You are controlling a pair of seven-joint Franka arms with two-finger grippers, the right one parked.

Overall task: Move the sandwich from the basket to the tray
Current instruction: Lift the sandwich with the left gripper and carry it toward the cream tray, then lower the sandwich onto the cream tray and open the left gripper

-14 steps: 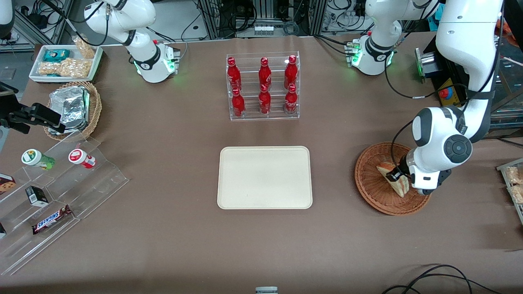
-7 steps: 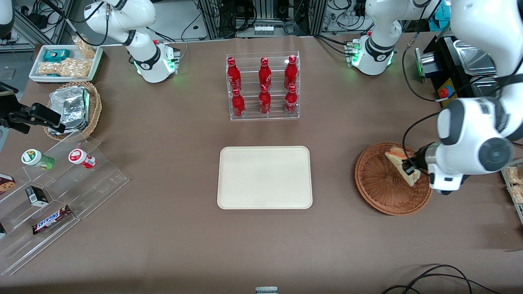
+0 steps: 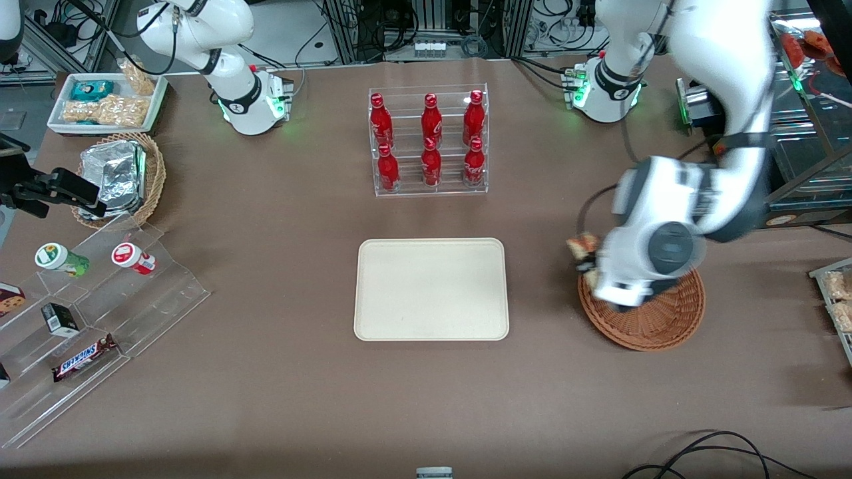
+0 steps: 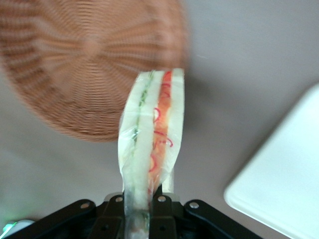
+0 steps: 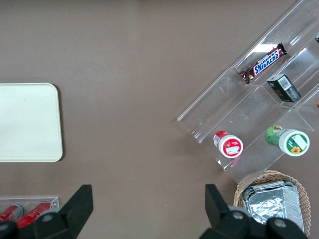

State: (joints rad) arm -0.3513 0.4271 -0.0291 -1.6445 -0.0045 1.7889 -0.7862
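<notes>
One sandwich [image 4: 152,144] hangs pinched in our gripper [image 4: 142,199], jaws pressed on its lower end, lifted clear of the basket [image 3: 655,319] over that basket's tray-side rim, well short of the tray [image 3: 431,289]. We judge it light, soft and film-wrapped, so slippery: grip across the bread faces, gently, lest the filling squash.

Robotics lab: table-mounted arm bases [image 3: 602,93], cable-strewn equipment racks [image 3: 432,26], staged snack displays [image 3: 93,313].
</notes>
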